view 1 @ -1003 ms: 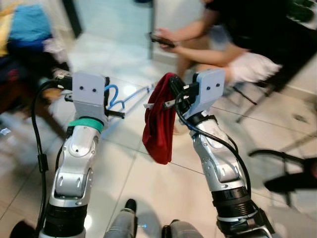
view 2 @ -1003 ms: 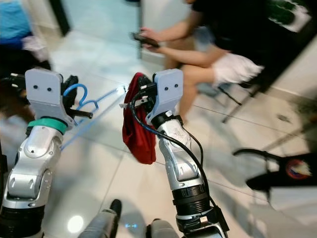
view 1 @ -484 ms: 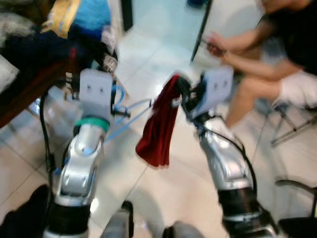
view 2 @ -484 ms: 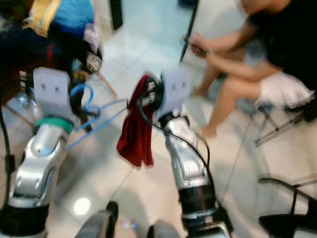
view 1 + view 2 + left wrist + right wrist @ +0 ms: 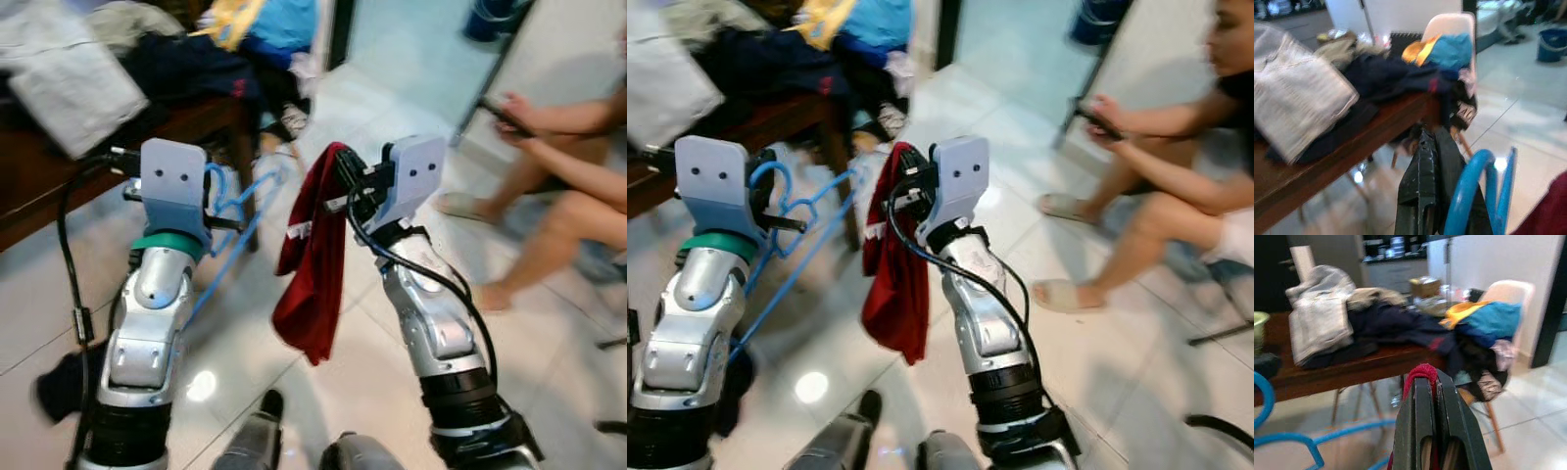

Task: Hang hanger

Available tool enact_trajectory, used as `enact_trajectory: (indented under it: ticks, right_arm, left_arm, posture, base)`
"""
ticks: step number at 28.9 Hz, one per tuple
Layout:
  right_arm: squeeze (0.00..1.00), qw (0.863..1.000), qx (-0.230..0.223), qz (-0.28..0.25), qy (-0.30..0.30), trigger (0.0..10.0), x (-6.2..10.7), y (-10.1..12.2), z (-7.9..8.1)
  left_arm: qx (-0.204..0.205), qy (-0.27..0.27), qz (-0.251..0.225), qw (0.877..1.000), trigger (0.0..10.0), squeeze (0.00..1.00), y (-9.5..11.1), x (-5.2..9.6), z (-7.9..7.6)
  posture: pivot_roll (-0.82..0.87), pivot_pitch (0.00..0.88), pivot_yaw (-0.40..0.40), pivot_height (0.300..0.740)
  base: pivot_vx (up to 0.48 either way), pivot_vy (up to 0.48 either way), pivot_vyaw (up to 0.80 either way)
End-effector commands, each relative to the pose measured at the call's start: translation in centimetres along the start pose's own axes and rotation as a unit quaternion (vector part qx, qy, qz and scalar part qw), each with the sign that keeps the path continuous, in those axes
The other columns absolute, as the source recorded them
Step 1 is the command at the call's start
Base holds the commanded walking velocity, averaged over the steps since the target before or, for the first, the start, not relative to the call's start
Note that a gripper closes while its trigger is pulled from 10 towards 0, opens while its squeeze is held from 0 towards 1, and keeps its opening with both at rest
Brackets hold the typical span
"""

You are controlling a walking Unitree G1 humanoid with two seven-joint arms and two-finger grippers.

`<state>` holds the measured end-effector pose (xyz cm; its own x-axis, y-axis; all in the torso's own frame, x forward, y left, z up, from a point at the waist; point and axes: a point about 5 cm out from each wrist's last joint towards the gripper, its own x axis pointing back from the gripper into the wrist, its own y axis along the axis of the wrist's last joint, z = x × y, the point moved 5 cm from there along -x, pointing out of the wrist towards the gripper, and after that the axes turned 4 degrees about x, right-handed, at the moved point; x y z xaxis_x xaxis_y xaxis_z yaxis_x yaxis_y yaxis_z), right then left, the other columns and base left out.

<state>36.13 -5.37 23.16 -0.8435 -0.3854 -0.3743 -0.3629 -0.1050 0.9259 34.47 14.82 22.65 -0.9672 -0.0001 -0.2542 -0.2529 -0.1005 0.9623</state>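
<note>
A blue plastic hanger [image 5: 232,210] is carried in front of me, its hook [image 5: 1470,188] lying against the black fingers [image 5: 1422,178] of my left gripper [image 5: 217,193], which is shut on it. The hanger's long bars slant down toward the floor. My right gripper [image 5: 345,179] is raised beside it, about level with the left, and shut on the top fold of a dark red cloth [image 5: 313,264]. The cloth hangs down freely between my two arms, and its red edge [image 5: 1421,373] pokes out between the shut fingers.
A dark wooden table [image 5: 108,157] heaped with clothes stands ahead on the left, a white chair [image 5: 1452,24] with blue and yellow garments behind it. A person [image 5: 563,166] sits at the right holding a phone, bare feet on the tiled floor. A dark item [image 5: 59,387] lies by my left side.
The whole view has swung left, bringing the table and clothes pile in and pushing the seated person to the right edge. Both grippers keep their holds at the same height.
</note>
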Motion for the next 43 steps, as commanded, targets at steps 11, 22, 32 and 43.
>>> enact_trajectory:
  ticks: [11,22,32,43]
  right_arm:
    - [0.0,0.996,-0.044,-0.035,-0.071,10.0,-0.1,1.4,-2.6]
    - [0.0,0.994,-0.05,-0.043,-0.082,10.0,-0.3,1.9,-3.6]
    - [0.0,0.993,-0.081,-0.082,0.021,10.0,-1.4,4.2,-0.1]
    - [0.0,0.98,-0.106,-0.149,0.079,10.0,-3.3,8.2,2.5]
  left_arm:
    - [-0.019,0.011,-0.008,1.0,10.0,0.0,0.4,-0.4,0.5]
    - [-0.042,0.027,-0.041,0.998,10.0,0.0,2.0,-0.7,0.9]
    - [-0.097,0.073,-0.101,0.987,10.0,0.0,4.5,-0.8,2.1]
    - [-0.223,0.136,-0.277,0.925,10.0,0.0,12.7,0.3,2.5]
  posture:
    - [0.03,0.1,-0.004,0.733]
    - [0.03,0.102,-0.001,0.733]
    - [0.04,0.101,0.001,0.733]
    - [0.07,0.096,0.0,0.733]
  base:
    - [0.41,0.0,0.07]
    - [0.458,0.0,-0.51]
    - [0.458,0.0,0.0]
    - [0.458,0.0,0.64]
